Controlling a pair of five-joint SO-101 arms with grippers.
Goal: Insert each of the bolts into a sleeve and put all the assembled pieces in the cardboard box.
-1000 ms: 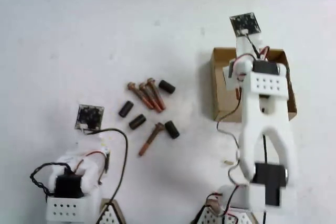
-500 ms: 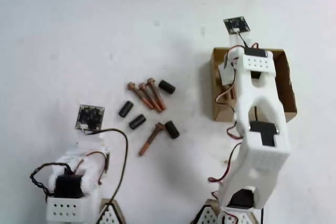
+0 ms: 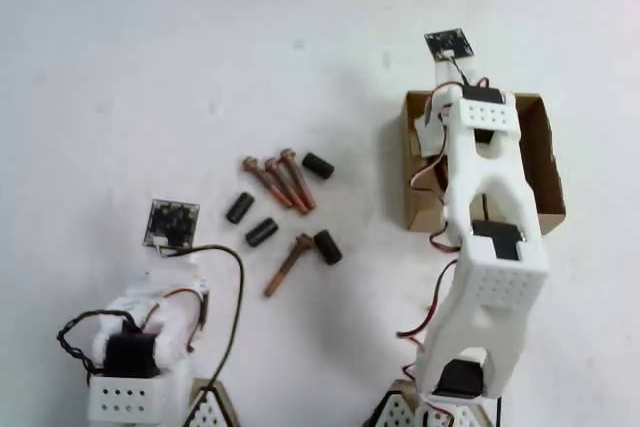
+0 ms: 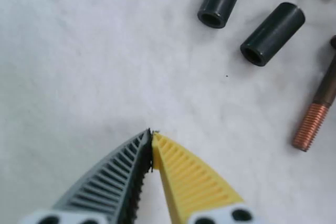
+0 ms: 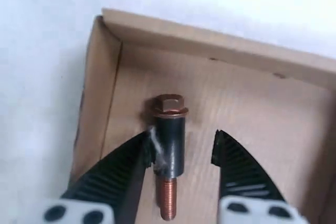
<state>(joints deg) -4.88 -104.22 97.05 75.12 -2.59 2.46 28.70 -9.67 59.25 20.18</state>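
Observation:
An assembled piece (image 5: 170, 145), a copper bolt inside a black sleeve, lies on the floor of the cardboard box (image 5: 262, 103). My right gripper (image 5: 182, 135) is open around it; one finger touches the sleeve and the other stands apart. In the high view the right arm (image 3: 487, 197) stretches over the cardboard box (image 3: 548, 167). Three bolts (image 3: 281, 181) lie side by side mid-table, and another bolt (image 3: 288, 265) lies nearer. Several loose black sleeves (image 3: 262, 232) lie around them. My left gripper (image 4: 151, 136) is shut and empty above the table, short of two sleeves (image 4: 273, 33).
The left arm (image 3: 135, 347) rests folded at the near left edge. A bolt's threaded end (image 4: 316, 116) lies beside the two sleeves in the left wrist view. White tabletop (image 3: 150, 77) spreads around the parts.
The right arm has stretched farther over the box, its wrist shifting toward the far side. The left arm and the loose parts have not moved.

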